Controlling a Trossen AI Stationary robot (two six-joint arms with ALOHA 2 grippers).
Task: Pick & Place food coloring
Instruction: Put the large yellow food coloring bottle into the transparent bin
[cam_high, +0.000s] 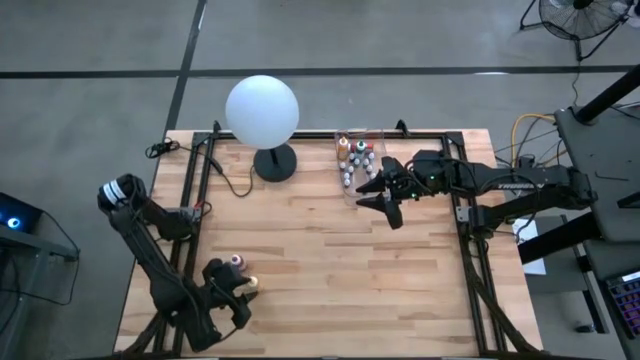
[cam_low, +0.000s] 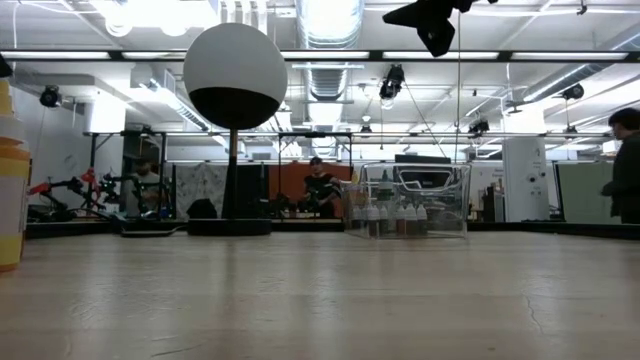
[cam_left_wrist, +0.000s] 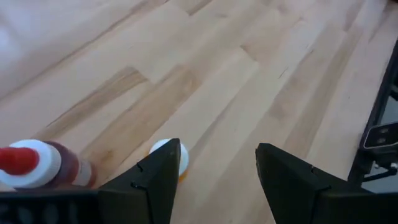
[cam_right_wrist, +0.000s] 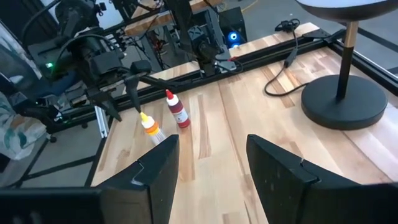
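Two food coloring bottles stand upright on their bases near the table's near left corner: a red one (cam_right_wrist: 179, 112) (cam_high: 237, 262) and an orange one with a yellow tip (cam_right_wrist: 149, 127) (cam_high: 250, 283). My left gripper (cam_left_wrist: 217, 155) (cam_high: 240, 290) hovers open just above them. The orange bottle's white collar (cam_left_wrist: 174, 154) shows beside one finger, not between the two. The red bottle (cam_left_wrist: 37, 165) lies farther to that side. Several more bottles (cam_high: 357, 160) stand in a clear bin (cam_low: 405, 200) at the far side. My right gripper (cam_high: 380, 208) (cam_right_wrist: 211, 146) hangs open and high beside the bin.
A white globe lamp (cam_high: 262, 110) on a black round base (cam_high: 275, 162) stands at the far side, left of the bin, its cord (cam_high: 235, 185) trailing over the wood. Black frame rails (cam_high: 465, 240) run along the table's sides. Bare wood lies between the two arms.
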